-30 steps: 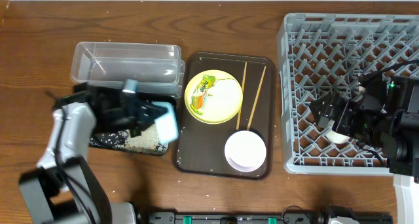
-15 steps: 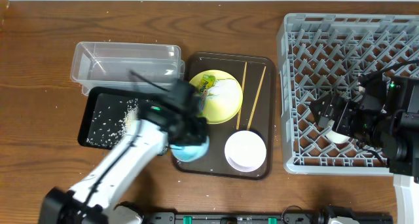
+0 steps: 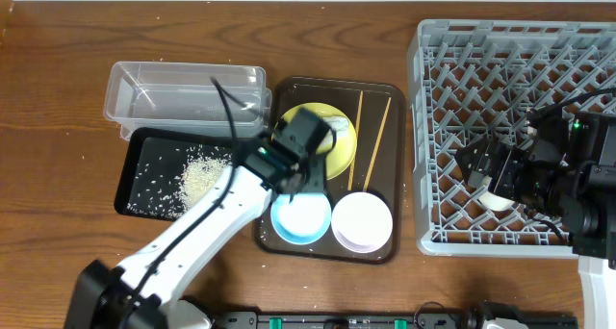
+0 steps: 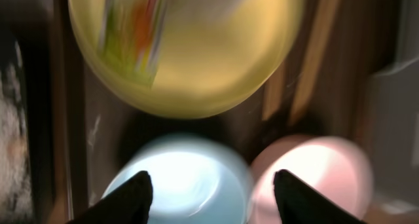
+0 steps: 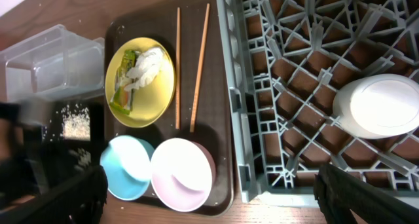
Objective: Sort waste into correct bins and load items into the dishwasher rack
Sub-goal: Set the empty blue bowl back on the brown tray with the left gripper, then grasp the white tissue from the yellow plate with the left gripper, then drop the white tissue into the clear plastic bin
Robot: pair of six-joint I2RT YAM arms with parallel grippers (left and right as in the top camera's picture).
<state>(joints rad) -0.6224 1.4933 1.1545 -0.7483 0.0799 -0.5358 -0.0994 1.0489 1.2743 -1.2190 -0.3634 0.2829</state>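
Left gripper (image 4: 213,196) spread wide and empty, hovering right over the small round light blue bowl (image 4: 180,181), lower centre in the dark brown serving tray (image 3: 393,175), beside the small white-pink bowl (image 3: 361,221). Right gripper (image 5: 209,185) gapes empty above the big grey lattice plastic rack (image 3: 421,137).

This is a robot test bench set up as a dish-clearing station, not a lived-in kitchen. A bare wood-grain tabletop (image 3: 58,98) carries a grey dishwasher rack (image 3: 423,127) at the right and a dark brown serving tray (image 3: 393,175) mid-frame. A white robot arm (image 3: 192,240) and a black robot arm (image 3: 587,175) reach over it, and a black equipment rail (image 3: 289,321) runs along the lower edge.
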